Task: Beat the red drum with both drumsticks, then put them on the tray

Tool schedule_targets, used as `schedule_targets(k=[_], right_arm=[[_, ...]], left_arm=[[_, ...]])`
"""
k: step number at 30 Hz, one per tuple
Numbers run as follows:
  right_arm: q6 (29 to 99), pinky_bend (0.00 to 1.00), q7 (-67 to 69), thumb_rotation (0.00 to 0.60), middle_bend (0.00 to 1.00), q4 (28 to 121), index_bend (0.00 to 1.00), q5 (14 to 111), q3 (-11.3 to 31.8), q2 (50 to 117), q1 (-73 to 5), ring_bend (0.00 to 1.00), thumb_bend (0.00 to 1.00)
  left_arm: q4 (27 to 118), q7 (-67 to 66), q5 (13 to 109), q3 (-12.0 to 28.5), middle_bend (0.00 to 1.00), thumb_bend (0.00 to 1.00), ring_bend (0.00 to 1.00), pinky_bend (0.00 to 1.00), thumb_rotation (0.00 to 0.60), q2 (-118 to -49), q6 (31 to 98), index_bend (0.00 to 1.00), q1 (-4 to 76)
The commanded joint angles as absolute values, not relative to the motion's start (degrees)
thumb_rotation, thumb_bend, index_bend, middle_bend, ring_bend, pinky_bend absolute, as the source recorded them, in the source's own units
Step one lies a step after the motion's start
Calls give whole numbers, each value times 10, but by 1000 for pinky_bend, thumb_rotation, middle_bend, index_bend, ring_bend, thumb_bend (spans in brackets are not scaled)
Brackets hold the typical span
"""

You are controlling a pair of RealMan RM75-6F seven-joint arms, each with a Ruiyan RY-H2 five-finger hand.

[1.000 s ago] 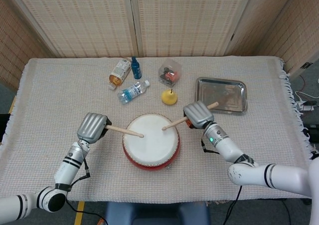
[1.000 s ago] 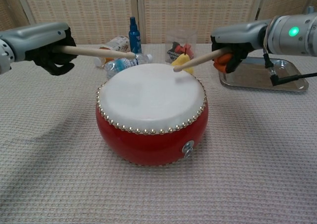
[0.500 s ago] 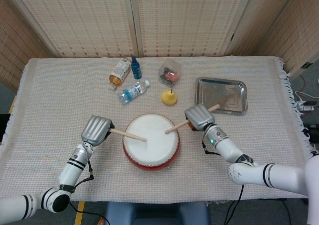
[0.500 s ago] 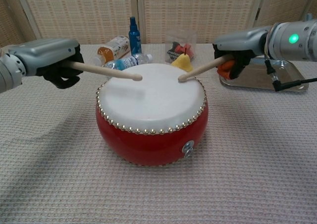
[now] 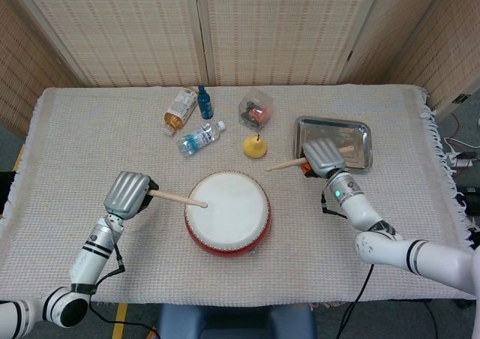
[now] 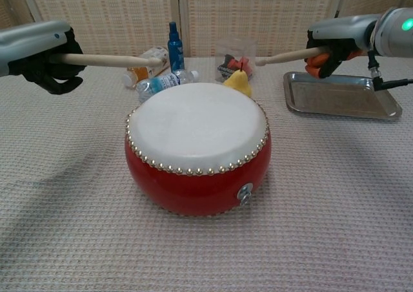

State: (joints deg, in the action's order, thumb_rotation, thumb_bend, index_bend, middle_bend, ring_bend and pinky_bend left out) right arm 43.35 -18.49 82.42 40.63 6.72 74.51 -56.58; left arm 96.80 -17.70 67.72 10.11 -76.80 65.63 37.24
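The red drum with its white skin stands at the table's front middle. My left hand grips a wooden drumstick to the drum's left, its tip just over the skin's left edge. My right hand holds the other drumstick lifted off the drum, at the near left edge of the metal tray. That stick's tip points left, above the table between drum and tray.
At the back lie a juice bottle, a blue bottle and a clear water bottle. A clear box of small items and a yellow pear sit just behind the drum.
Both sticks have come up off the drum skin. My right hand has swung right and back to the tray's edge; my left hand has drawn back to the left.
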Motion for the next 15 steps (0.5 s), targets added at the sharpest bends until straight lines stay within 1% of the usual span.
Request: schedule_targets(k=[1, 3, 7, 10, 13, 15], right_arm=[[372, 1000, -111, 600, 1000, 718, 1000, 423, 78, 780, -544, 1000, 936], [340, 1000, -66, 600, 1000, 665, 1000, 439, 89, 804, -537, 1000, 937], [307, 1000, 8, 600, 1000, 559, 1000, 489, 106, 860, -527, 1000, 913], [289, 1000, 45, 600, 1000, 499, 1000, 518, 114, 890, -527, 997, 881], [266, 1000, 85, 600, 991, 440, 1000, 539, 125, 918, -528, 953, 821], [249, 998, 106, 600, 947, 405, 1000, 552, 129, 933, -530, 892, 747]], left_arm=[[965, -174, 681, 98, 1000, 834, 1000, 1000, 600, -768, 660, 997, 368], [962, -176, 684, 92, 1000, 834, 1000, 1000, 600, -767, 659, 996, 365], [957, -179, 681, 87, 1000, 834, 1000, 1000, 600, -765, 657, 993, 360], [956, -175, 677, 87, 1000, 835, 1000, 1000, 600, -762, 655, 993, 356], [954, -171, 674, 89, 1000, 835, 1000, 1000, 600, -760, 654, 993, 354], [954, -169, 673, 89, 1000, 834, 1000, 1000, 600, -759, 653, 993, 352]])
